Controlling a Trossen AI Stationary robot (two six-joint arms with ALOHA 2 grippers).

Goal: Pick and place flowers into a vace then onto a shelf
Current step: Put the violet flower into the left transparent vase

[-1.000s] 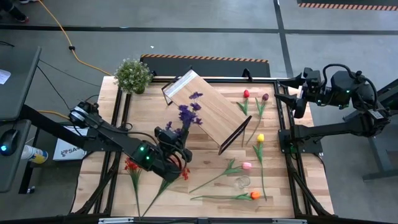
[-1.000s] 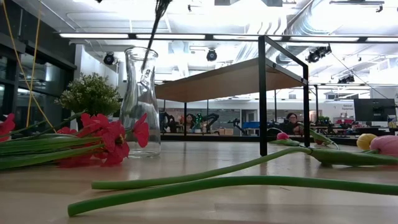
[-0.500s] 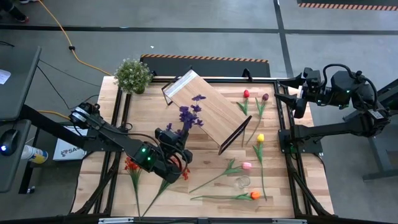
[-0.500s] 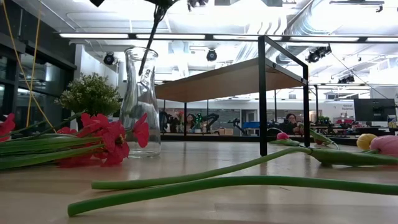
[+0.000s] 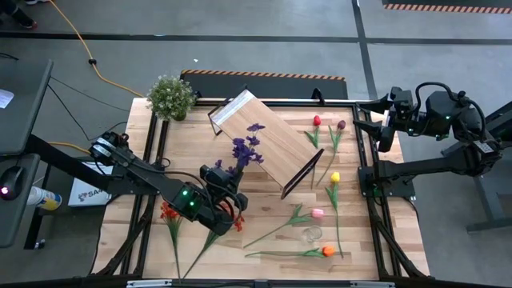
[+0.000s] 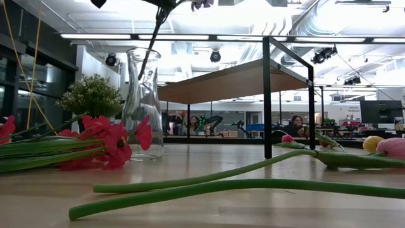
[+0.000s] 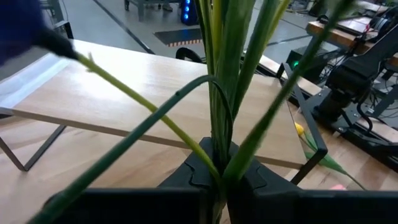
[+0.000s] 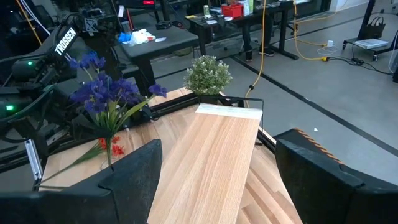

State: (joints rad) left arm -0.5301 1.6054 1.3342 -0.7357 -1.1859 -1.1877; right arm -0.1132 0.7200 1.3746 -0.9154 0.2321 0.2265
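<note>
On the near edge of the desk (image 5: 272, 200), loose tulips (image 5: 320, 213) and a red spray (image 5: 170, 214) are still seen lying flat, so most of the flowers are judged to be left. Just behind them, the purple sprig (image 5: 244, 148) is held by the left gripper (image 5: 228, 186), its fingers (image 7: 199, 174) closed tight on the green stems, above the glass vase (image 6: 142, 104). The stem end is shown at the vase's mouth only in the low view; in the high view the vase is hidden under the arm. The first insertion is therefore judged to be under way, not finished. Farther back, the shelf (image 5: 268, 140) is found bare, with nothing yet set on it. The grip itself is shown clearly only in the left wrist view. At the far right edge the right gripper (image 5: 382, 120) is parked, fingers (image 8: 134, 171) spread wide and empty.
</note>
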